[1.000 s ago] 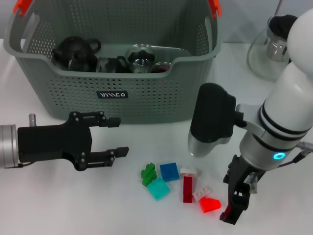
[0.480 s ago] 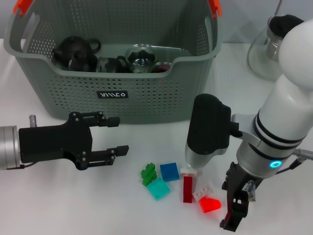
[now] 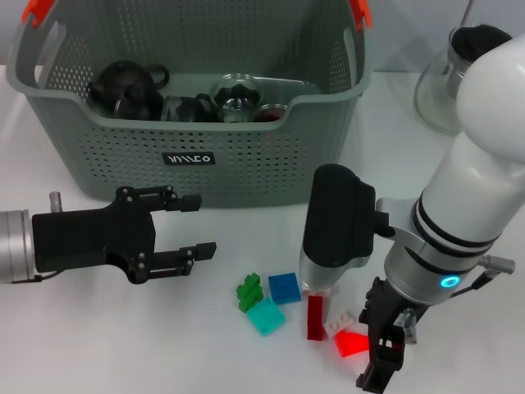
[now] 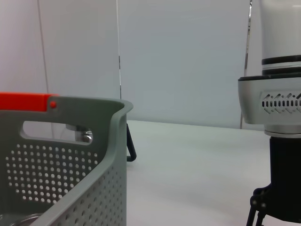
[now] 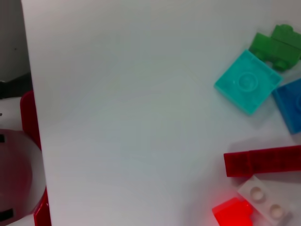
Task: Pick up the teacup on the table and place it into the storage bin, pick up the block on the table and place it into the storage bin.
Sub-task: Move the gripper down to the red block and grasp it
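The grey-green storage bin (image 3: pixel 271 168) stands at the back of the table, and its wall (image 4: pixel 70 179) fills the near side of the left wrist view. Inside it lie a dark teacup (image 3: pixel 184 107), a black teapot (image 3: pixel 123 86) and a glass piece (image 3: pixel 236 94). Several blocks lie in front of the bin: green (image 3: pixel 248 290), cyan (image 3: pixel 267 316), blue (image 3: pixel 285 288), dark red (image 3: pixel 315 317), white (image 3: pixel 340 322) and bright red (image 3: pixel 351 343). My right gripper (image 3: pixel 382 361) hangs just right of the bright red block (image 5: pixel 233 213). My left gripper (image 3: pixel 207 226) is open and empty, left of the blocks.
A glass teapot (image 3: pixel 458 78) stands at the back right. The bin has orange handle clips (image 3: pixel 37 10). The right wrist view shows the table's edge, with a red and white object (image 5: pixel 23 179) beyond it. Bare table lies left of the blocks.
My right arm has swung lower and to the left, bringing its gripper nearer the front edge beside the bright red block. The left arm and the blocks have not moved.
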`<state>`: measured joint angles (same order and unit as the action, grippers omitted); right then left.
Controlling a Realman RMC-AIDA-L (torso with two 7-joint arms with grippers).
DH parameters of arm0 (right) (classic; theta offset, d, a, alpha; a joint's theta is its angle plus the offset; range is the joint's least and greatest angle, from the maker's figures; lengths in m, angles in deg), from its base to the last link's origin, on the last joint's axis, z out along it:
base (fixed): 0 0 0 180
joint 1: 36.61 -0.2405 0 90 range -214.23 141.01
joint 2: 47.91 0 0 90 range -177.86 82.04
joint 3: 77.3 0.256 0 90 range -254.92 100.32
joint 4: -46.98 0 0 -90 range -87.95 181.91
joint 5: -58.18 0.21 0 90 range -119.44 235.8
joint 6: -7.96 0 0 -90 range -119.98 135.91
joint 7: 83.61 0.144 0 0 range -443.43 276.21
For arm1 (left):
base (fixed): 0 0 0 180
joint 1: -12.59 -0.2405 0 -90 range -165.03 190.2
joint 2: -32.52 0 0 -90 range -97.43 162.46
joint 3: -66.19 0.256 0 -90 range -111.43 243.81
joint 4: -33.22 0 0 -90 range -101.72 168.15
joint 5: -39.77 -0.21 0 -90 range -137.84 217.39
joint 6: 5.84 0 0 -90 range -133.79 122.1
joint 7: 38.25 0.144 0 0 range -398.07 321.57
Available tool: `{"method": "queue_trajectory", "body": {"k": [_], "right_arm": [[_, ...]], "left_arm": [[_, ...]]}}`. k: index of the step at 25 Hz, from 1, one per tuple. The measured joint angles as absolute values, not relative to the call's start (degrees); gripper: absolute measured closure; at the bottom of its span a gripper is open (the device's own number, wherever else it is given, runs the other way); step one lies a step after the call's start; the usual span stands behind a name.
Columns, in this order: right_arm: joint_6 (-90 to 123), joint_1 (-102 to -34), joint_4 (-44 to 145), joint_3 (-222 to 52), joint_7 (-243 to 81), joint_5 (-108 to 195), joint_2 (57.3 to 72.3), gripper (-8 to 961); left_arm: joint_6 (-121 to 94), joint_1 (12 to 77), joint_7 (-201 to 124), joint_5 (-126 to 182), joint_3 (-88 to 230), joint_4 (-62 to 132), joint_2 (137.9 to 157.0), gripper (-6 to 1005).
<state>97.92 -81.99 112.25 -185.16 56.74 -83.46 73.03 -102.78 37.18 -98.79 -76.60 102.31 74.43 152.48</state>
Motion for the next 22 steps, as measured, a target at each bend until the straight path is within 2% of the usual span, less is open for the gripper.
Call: {"method": "queue_trajectory", "body": {"k": [22], "right_arm": [[96.2, -82.4, 111.0, -186.7, 57.0, -82.0, 73.03, 87]], "left_arm": [[-102.8, 37.3, -98.6, -76.6, 101.6, 74.4, 152.40, 324]]}}
